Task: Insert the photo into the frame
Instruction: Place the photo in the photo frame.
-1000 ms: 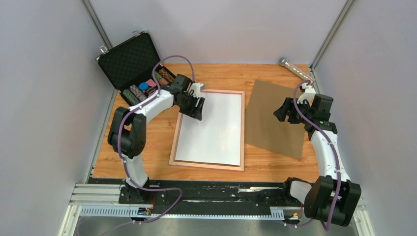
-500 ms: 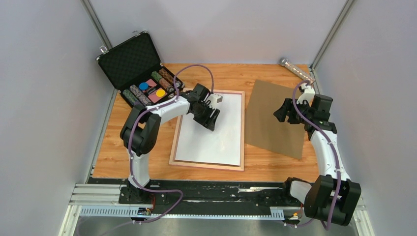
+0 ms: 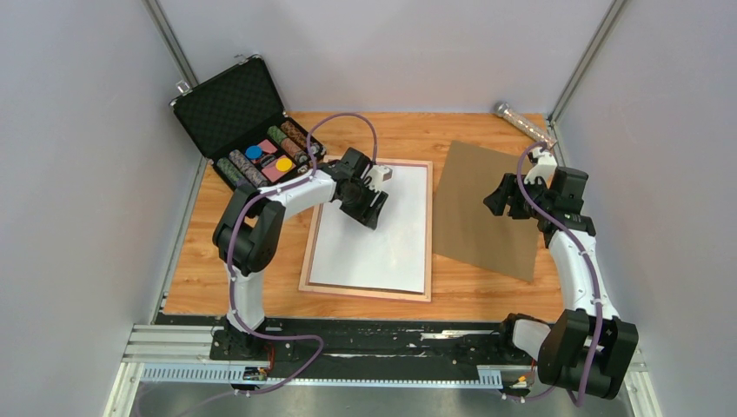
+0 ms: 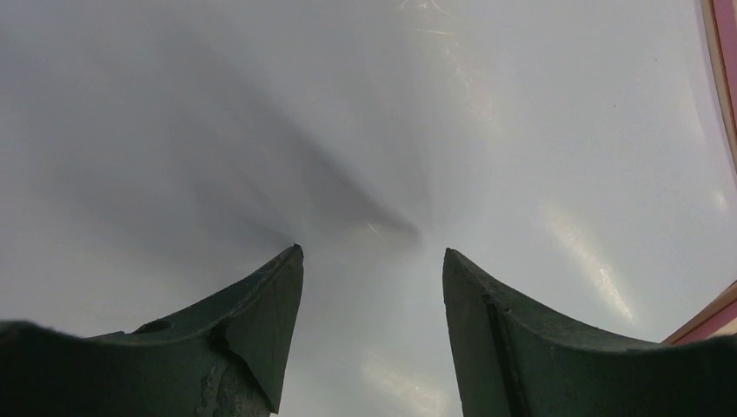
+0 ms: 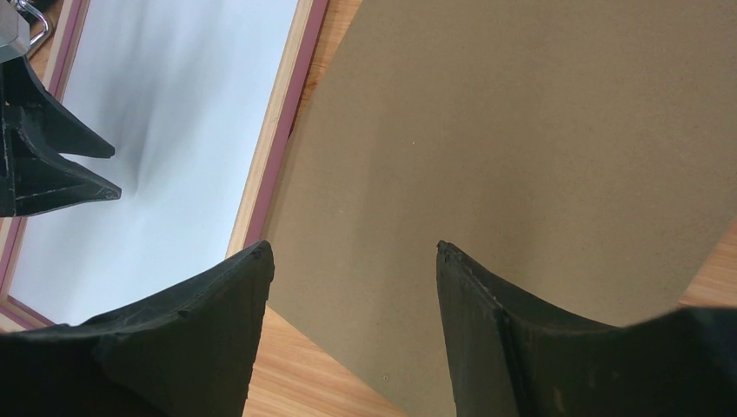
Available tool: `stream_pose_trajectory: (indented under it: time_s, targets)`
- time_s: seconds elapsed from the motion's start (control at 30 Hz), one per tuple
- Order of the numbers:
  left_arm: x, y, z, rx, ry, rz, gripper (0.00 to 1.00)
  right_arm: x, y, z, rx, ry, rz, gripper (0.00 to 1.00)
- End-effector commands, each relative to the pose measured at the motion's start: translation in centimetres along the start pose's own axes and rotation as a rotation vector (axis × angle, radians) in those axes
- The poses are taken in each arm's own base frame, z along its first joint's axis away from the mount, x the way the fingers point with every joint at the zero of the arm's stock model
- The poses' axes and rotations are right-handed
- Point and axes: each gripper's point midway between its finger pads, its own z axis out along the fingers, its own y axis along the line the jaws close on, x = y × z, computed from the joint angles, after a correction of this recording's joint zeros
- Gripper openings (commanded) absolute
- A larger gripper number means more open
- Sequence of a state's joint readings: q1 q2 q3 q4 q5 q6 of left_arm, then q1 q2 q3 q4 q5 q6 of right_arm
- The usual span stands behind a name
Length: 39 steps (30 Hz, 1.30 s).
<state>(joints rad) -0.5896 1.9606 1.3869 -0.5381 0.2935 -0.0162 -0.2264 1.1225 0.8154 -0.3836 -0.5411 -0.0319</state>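
brown board [image 3: 487, 208] lies just right of the frame [image 5: 280, 139], black case [image 3: 228, 106] far left; the photo [image 3: 382, 243], white side up, sits inside it; left gripper [image 4: 372, 252] and right gripper [image 5: 352, 248] both spread, empty

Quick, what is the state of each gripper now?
Left gripper: open, holding nothing, over the white sheet.
Right gripper: open, holding nothing, over the brown board.
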Motion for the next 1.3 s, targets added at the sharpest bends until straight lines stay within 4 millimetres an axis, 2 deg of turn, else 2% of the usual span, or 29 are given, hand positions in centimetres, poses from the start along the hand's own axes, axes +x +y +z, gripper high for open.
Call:
stream_pose_trajectory:
  time_s: [0.0, 0.57, 1.27]
  targets:
    - [-0.9, 0.4, 0.2, -0.024, -0.027, 0.028, 0.68, -1.0, -0.2, 0.0, 0.003, -0.04, -0.037, 0.67]
    - [0.1, 1.0, 0.9, -0.048, 0.004, 0.019, 0.68, -0.9, -0.2, 0.0, 0.001, -0.038, -0.036, 0.67]
    - [1.0, 1.7, 0.8, -0.089, 0.021, 0.014, 0.68, -0.9, -0.2, 0.1, -0.001, -0.034, -0.034, 0.67]
